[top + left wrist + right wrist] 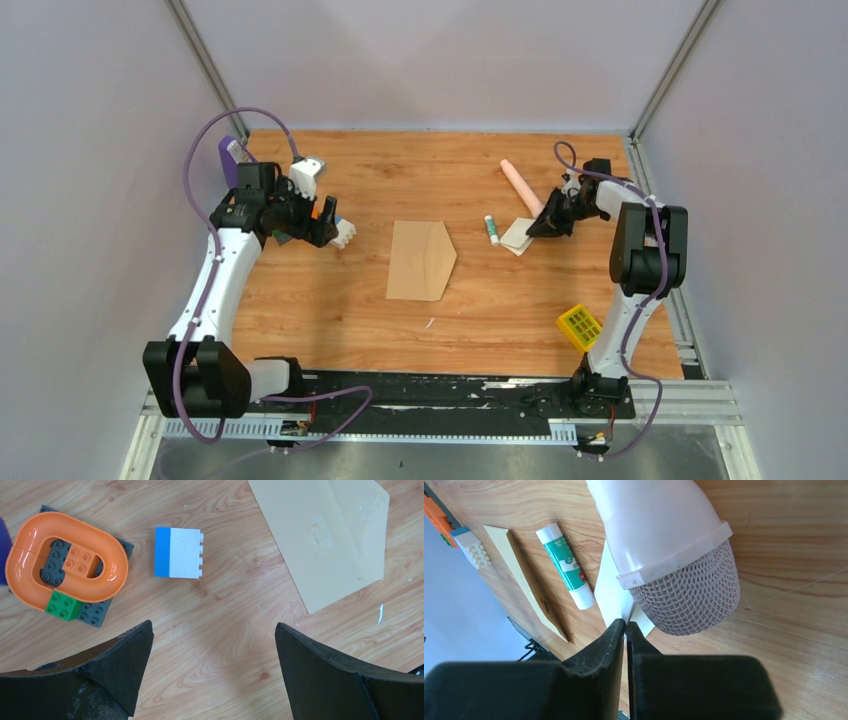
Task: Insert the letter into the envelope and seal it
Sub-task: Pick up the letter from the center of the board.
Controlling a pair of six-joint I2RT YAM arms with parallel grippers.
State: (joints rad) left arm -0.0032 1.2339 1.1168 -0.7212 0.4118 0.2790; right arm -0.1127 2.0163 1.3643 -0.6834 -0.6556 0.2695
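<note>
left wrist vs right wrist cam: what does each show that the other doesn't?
Left wrist only: the left gripper, wide open over bare wood, and a clear look at the orange track loop.

Right wrist only: the right gripper closed on the edge of the letter, plus the glue stick and the mesh-headed microphone.

Both: the envelope, seen flat from the left wrist and low and oblique from the right; the blue-and-white block; and the table. An orange sliver at the right wrist frame's edge may be the track.
</note>
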